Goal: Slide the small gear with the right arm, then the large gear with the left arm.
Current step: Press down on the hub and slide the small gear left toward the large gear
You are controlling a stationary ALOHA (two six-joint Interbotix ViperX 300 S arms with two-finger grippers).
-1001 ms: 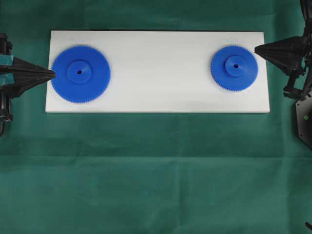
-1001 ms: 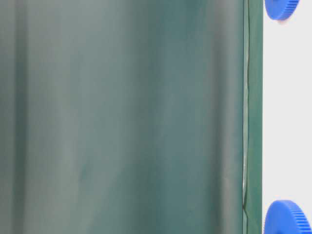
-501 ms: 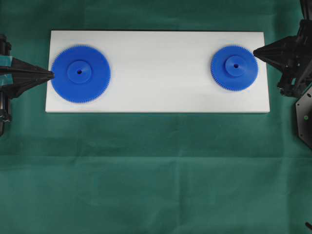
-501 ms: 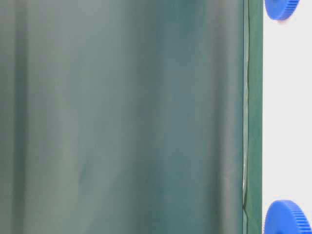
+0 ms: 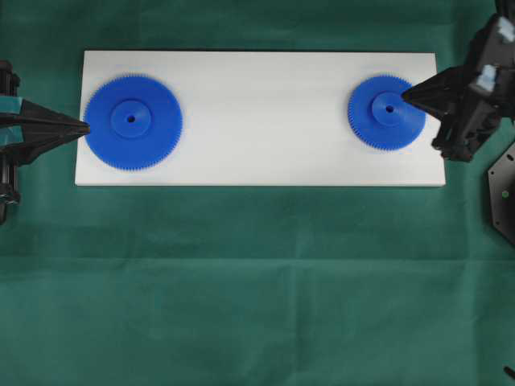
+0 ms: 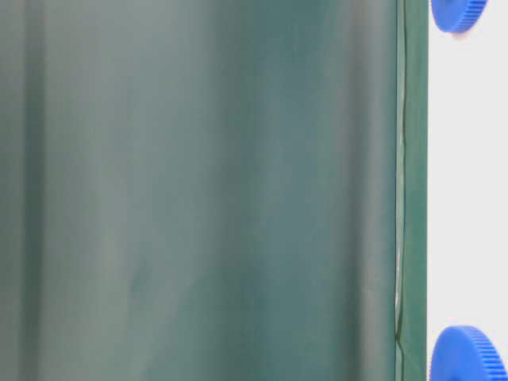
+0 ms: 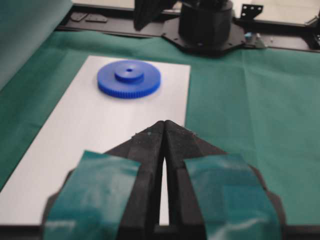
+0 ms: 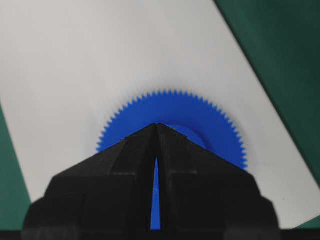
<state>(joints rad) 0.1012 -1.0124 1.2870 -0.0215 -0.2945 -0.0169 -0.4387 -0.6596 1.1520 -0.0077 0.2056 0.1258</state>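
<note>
With its closed right gripper (image 5: 405, 95) over the small gear (image 5: 386, 112) near the board's (image 5: 265, 121) right end, lower behind the hub, then push slowly leftward.

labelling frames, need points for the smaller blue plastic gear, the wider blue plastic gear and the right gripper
smaller blue plastic gear (image 5: 372, 121), overhead view, flat toothed face left of the hub
wider blue plastic gear (image 5: 153, 141), overhead view, flat face beside the hub
right gripper (image 5: 405, 95), overhead view, closed pointed tip
</note>
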